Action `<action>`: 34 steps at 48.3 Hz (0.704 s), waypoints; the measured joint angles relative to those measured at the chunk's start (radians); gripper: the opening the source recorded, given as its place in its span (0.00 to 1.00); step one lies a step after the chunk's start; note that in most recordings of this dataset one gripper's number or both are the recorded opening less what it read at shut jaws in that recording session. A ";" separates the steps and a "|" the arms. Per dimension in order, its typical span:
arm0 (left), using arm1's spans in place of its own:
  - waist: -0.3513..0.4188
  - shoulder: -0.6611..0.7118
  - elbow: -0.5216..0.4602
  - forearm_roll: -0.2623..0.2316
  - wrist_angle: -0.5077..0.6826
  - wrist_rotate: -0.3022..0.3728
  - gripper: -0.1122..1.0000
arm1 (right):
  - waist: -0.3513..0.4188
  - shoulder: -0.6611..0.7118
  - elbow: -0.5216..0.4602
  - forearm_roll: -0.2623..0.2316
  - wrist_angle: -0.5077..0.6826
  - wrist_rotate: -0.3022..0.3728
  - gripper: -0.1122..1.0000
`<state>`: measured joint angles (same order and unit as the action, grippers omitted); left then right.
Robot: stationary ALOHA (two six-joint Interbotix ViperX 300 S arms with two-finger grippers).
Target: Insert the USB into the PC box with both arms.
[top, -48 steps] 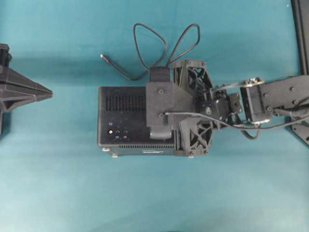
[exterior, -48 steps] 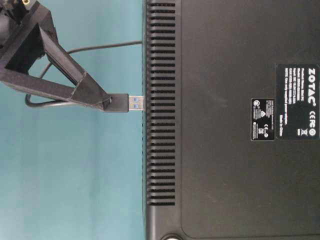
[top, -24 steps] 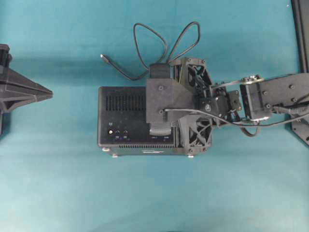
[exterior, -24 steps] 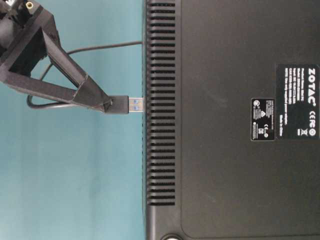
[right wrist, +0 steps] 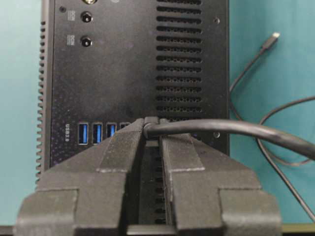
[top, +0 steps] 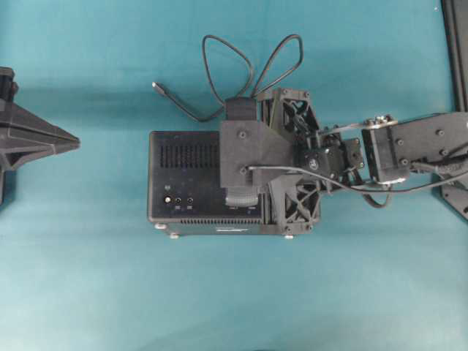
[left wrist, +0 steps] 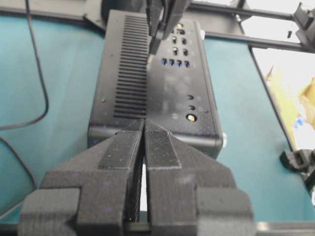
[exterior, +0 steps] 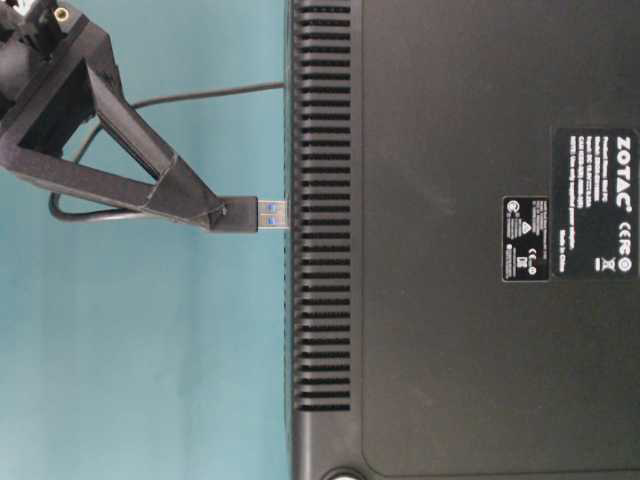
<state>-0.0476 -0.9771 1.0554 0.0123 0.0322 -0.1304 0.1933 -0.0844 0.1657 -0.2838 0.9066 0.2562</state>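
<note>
Black USB (exterior: 240,213) plug pinched in the right gripper (exterior: 205,208), metal tip just at the PC box (exterior: 460,240) – touching or a hair apart, hard to tell.

Pointing blue-tongued tip at the vent slots (exterior: 320,215) on the box's edge in the table-level view; trailing cable away in loops (top: 252,69) over the teal table (top: 234,292) behind the box, far plug (top: 156,87) lying loose. Sitting mid-table, box (top: 183,175) showing blue ports (right wrist: 96,132) on its upper face, right gripper (right wrist: 150,129) hanging over them with fingers (right wrist: 123,147) pressed on the plug – cable bending off to the right. Resting well off to the left, left gripper (left wrist: 144,129) pressed together on nothing, aiming at the box's near end (left wrist: 147,113).
</note>
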 measured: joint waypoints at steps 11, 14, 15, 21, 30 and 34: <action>0.000 0.000 0.000 0.002 0.000 0.000 0.10 | 0.002 0.000 0.000 0.011 -0.003 0.002 0.20; 0.000 -0.003 0.002 0.002 0.000 0.000 0.10 | 0.002 0.000 -0.002 0.012 -0.002 0.000 0.20; 0.000 -0.003 0.003 0.002 0.000 0.000 0.10 | 0.002 0.000 -0.002 0.012 -0.002 0.002 0.20; 0.000 -0.011 0.009 0.002 0.000 0.000 0.10 | 0.002 0.002 -0.002 0.017 0.000 0.000 0.20; 0.000 -0.020 0.009 0.002 0.000 0.000 0.10 | 0.003 0.002 0.000 0.028 0.002 0.000 0.20; 0.000 -0.018 0.009 0.000 0.000 -0.005 0.10 | 0.005 0.000 -0.002 0.031 0.003 0.000 0.20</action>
<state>-0.0476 -0.9956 1.0646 0.0123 0.0322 -0.1350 0.1979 -0.0844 0.1641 -0.2531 0.9097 0.2562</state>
